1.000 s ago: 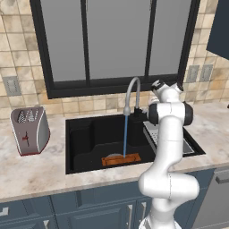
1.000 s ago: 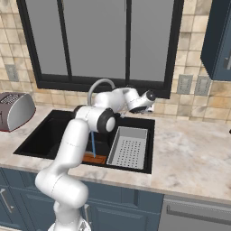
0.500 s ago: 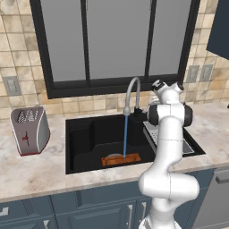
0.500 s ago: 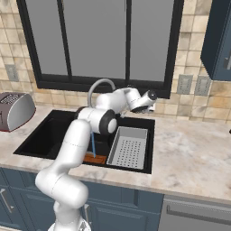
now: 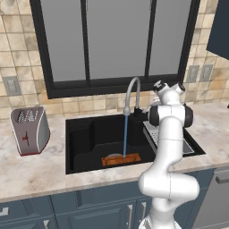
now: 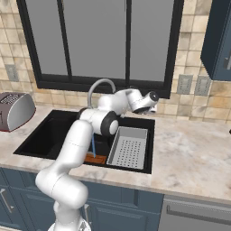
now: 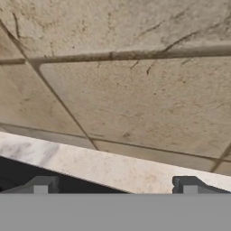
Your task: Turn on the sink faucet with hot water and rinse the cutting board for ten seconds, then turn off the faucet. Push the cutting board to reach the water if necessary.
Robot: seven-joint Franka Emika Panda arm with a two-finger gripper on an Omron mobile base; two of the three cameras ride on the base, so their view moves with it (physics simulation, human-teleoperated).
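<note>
In the left base view the water (image 5: pixel 125 136) runs straight down from the sink faucet (image 5: pixel 132 91) at frame centre onto the cutting board (image 5: pixel 120 159), which lies flat on the floor of the sink (image 5: pixel 80 138) with its long axis left to right. The pincer (image 7: pixel 115 186) stands released, tips well apart, facing the tiled wall above the counter (image 7: pixel 113 167) edge. In the right base view the faucet lies just left of the pincer (image 6: pixel 151 104); its lever is hidden behind the arm, as is most of the board.

faucet (image 5: pixel 133 91): running | water (image 5: pixel 125 136): hits board | cutting board (image 5: pixel 121 159): flat in sink (image 5: pixel 85 134)
</note>
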